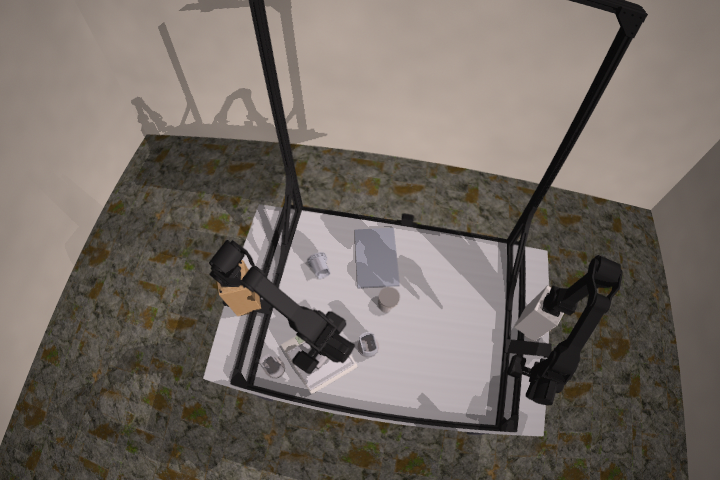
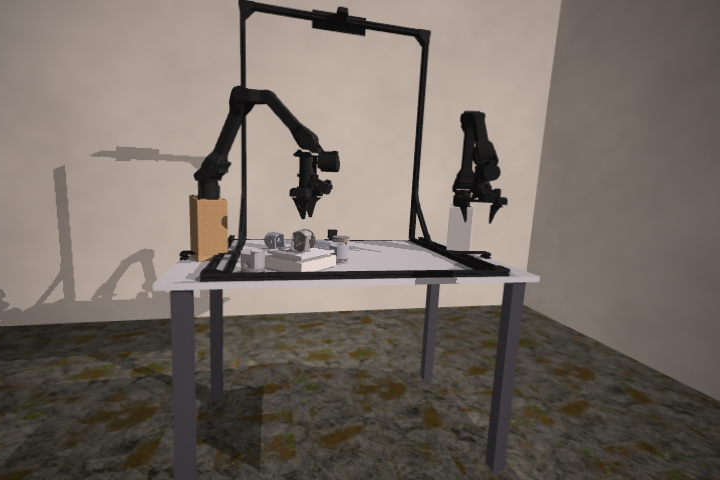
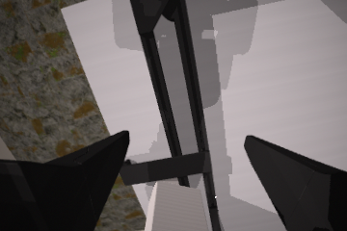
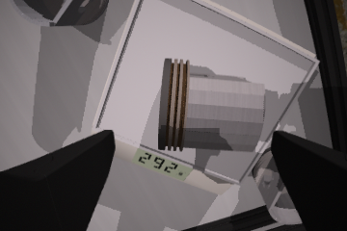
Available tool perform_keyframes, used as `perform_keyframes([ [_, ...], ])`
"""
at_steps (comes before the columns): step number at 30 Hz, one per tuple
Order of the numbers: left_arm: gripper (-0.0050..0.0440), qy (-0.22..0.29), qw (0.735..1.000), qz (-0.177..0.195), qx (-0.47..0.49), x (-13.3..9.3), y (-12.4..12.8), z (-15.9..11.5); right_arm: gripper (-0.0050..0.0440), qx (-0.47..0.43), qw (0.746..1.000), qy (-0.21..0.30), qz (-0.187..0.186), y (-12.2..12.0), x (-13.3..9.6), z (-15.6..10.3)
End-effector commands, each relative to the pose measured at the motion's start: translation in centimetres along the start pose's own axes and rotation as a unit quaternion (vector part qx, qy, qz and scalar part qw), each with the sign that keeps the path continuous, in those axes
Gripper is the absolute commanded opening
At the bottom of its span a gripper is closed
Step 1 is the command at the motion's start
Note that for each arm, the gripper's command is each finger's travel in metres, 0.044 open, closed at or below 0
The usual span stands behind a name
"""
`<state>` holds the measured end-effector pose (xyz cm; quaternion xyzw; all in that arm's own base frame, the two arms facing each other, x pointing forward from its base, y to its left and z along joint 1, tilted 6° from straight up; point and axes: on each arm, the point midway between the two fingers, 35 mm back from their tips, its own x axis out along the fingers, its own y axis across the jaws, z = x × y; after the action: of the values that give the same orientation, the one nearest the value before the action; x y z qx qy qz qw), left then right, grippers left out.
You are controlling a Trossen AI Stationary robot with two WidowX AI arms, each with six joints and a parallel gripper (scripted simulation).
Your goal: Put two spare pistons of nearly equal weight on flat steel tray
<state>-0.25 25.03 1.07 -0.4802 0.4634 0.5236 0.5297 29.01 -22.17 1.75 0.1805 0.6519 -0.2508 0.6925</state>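
A piston (image 4: 225, 113) (image 2: 303, 240) lies on its side on the white scale (image 4: 128, 91) (image 1: 332, 378) (image 2: 315, 264), whose display (image 4: 163, 166) reads 292. My right gripper (image 4: 193, 140) (image 2: 306, 216) is open above that piston, touching nothing. The other pistons stand or lie off the tray: one (image 1: 318, 266) left of it, one upright (image 1: 388, 297) near its front edge, one (image 1: 367, 344) right of the scale and one (image 1: 272, 366) (image 2: 253, 260) left of the scale. The flat steel tray (image 1: 376, 257) lies bare on the bench. My left gripper (image 3: 188, 138) (image 2: 478, 221) is open and empty, high at the bench's right side.
The black frame's rails (image 1: 372, 420) (image 3: 193, 87) run around the bench top (image 1: 440, 362). Its posts rise at the back corners. A wooden block (image 1: 239, 298) (image 2: 208, 229) bears the right arm and a white block (image 1: 536, 321) (image 2: 459, 229) bears the left.
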Motion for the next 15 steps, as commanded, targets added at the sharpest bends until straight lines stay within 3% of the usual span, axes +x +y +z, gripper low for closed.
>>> perform_keyframes([
  [1,0.044,0.0,1.0,-0.001,0.001,-0.01,-0.02,0.0,0.0378,-0.04,0.999,0.012,0.0,0.1,0.31,0.17],
  [15,0.044,0.0,1.0,-0.001,0.001,-0.01,-0.02,0.0,0.0378,-0.196,0.98,0.039,-0.005,0.1,0.31,0.17],
])
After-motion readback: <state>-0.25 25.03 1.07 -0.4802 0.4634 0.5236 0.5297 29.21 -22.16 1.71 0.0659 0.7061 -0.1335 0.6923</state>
